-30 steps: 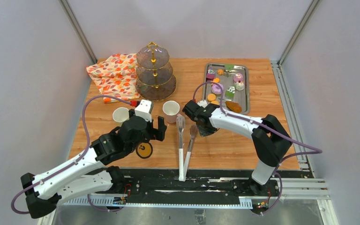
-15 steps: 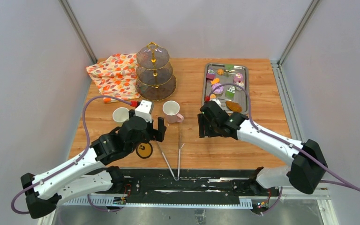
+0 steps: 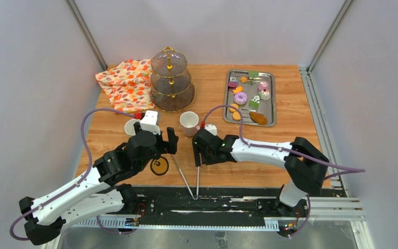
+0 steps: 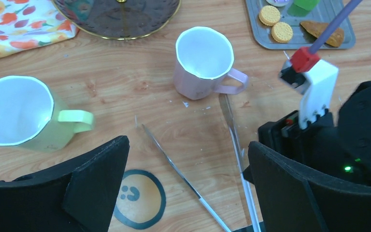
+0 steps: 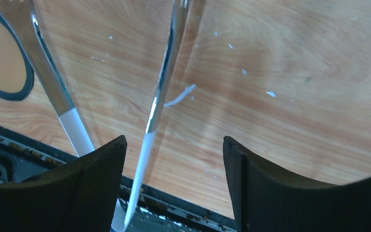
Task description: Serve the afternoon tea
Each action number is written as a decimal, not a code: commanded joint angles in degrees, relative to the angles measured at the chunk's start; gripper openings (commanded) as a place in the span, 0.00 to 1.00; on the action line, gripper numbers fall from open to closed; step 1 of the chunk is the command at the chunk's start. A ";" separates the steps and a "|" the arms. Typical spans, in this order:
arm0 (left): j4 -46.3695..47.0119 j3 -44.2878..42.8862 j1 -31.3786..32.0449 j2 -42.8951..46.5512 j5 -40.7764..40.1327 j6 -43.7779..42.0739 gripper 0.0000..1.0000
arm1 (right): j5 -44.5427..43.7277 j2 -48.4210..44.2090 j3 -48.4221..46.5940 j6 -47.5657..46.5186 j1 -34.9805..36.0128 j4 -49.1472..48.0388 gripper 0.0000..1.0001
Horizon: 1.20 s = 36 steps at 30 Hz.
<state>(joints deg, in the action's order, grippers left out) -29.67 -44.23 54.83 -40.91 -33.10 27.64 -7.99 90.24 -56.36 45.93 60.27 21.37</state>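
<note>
On their side, the metal tongs (image 3: 192,176) lie in a V near the front edge. My right gripper (image 3: 199,155) hangs open just above them; in the right wrist view one tong arm (image 5: 160,96) runs past the inner side of its left finger (image 5: 101,164), ungripped. Left of that, my left gripper (image 3: 163,148) is wide open and empty over the table. The pink mug (image 4: 204,63) and yellow-green mug (image 4: 19,113) stand upright beyond it. The three-tier stand (image 3: 171,80) is at the back. Pastries, among them a purple doughnut (image 3: 240,97) and orange biscuits (image 3: 234,109), lie on the steel tray (image 3: 269,98).
A flowered cloth (image 3: 127,83) lies left of the stand. A round orange smiley sticker (image 3: 159,166) is on the wood under the left gripper. The black base rail (image 3: 212,202) runs along the near edge, touching the tongs' hinge end.
The right gripper has opened and let go of the tongs, which now lie on their side in a V. The right arm swung right, then back left over them. The left arm shifted slightly.
</note>
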 commanded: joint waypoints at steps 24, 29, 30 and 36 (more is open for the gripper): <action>-0.04 0.32 -0.34 0.82 -4.55 0.22 0.98 | -16.74 -6.91 2.98 -9.56 -3.66 16.62 0.01; 1.68 0.49 -0.34 -0.64 -3.45 0.81 0.98 | -22.51 -10.13 2.67 -21.08 -5.49 17.94 0.01; 2.04 0.46 -0.34 -0.96 -3.02 1.03 0.98 | -23.11 -9.33 2.08 -23.45 -5.78 17.87 0.01; 2.26 -0.46 -0.34 -2.09 -2.06 1.37 0.98 | -25.43 -1.14 -1.94 -33.40 -7.29 16.65 0.01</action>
<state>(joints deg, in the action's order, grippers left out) -29.61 -43.86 54.83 -42.83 -35.14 27.99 -29.28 84.79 -55.48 21.65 54.39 38.02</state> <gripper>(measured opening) 0.980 0.014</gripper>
